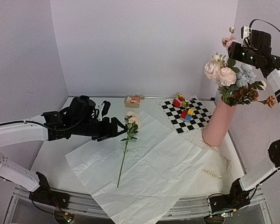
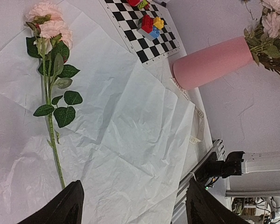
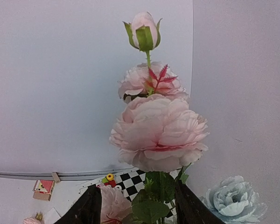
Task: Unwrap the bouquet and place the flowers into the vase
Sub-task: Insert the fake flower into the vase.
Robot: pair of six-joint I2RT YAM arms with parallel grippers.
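The white paper [image 1: 163, 168] lies spread flat on the table, unwrapped. On it lies one flower [image 1: 126, 149], its pink blooms [image 2: 49, 23] pointing to the far side and its long green stem [image 2: 50, 135] running toward the front. My left gripper [image 1: 115, 130] hovers open just left of that stem, and in the left wrist view the left gripper [image 2: 135, 210] has only paper between its fingers. The pink vase [image 1: 219, 122] stands at the right and holds several flowers [image 1: 227, 77]. My right gripper [image 1: 232, 50] is high above it. Its fingers [image 3: 86, 210] stand apart around a pink bloom's [image 3: 161, 135] leafy stem.
A checkerboard mat [image 1: 196, 122] with small toy blocks [image 1: 184, 108] lies left of the vase. A small box [image 1: 132, 101] sits at the back edge. The right wall is close behind the vase. A pale blue bloom [image 3: 233, 200] sits to the right of the held stem.
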